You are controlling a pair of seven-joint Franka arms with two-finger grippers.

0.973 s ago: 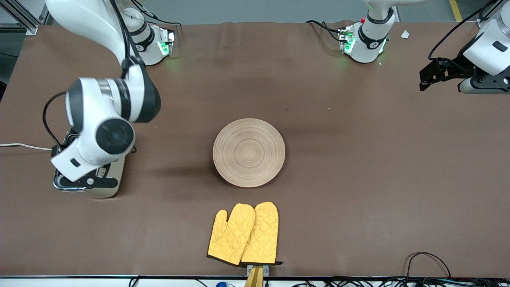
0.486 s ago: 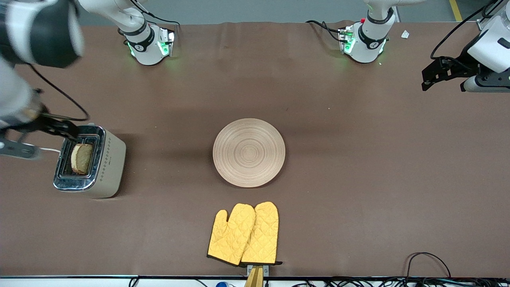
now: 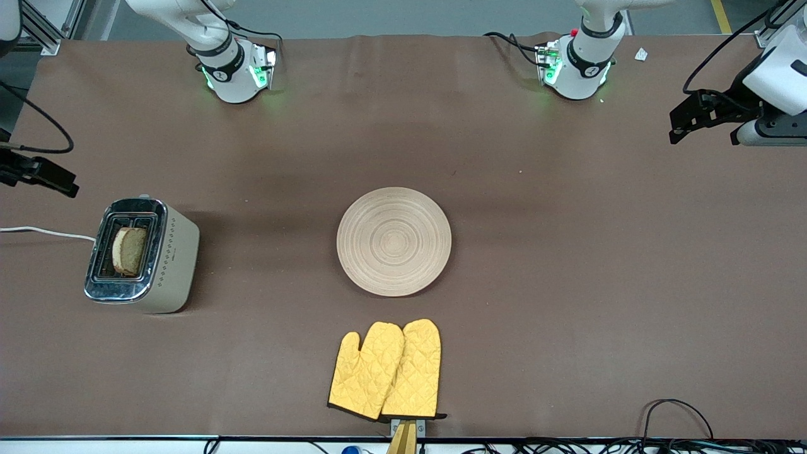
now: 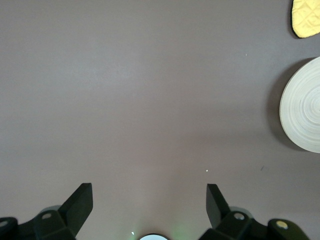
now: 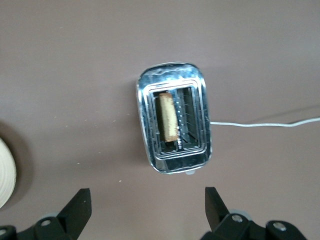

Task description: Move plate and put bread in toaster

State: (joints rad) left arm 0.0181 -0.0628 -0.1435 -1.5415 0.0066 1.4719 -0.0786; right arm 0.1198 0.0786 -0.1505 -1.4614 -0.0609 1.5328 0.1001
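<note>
The right gripper point(image 5: 145, 210) hangs empty with its fingers point(image 5: 80, 207) spread wide, high over the right arm's end of the table. In the front view it point(image 3: 60, 183) shows at about ten o'clock from the toaster point(image 3: 142, 255), which stands directly below it. The bread point(image 3: 129, 250) stands on edge in one of the toaster's two slots, its top sticking up. The slots' long axis runs toward and away from the front camera. By my reading the bread step is done.

The left gripper point(image 4: 149, 205), also wide open and empty, waits over bare table at the left arm's end.

The plate point(image 3: 394, 241) lies flat at the table's middle, at three o'clock from the toaster, well apart from both grippers. Yellow oven mitts point(image 3: 386, 370) lie nearer the front camera than the plate. A brown cloth point(image 3: 567, 284) covers the table.
</note>
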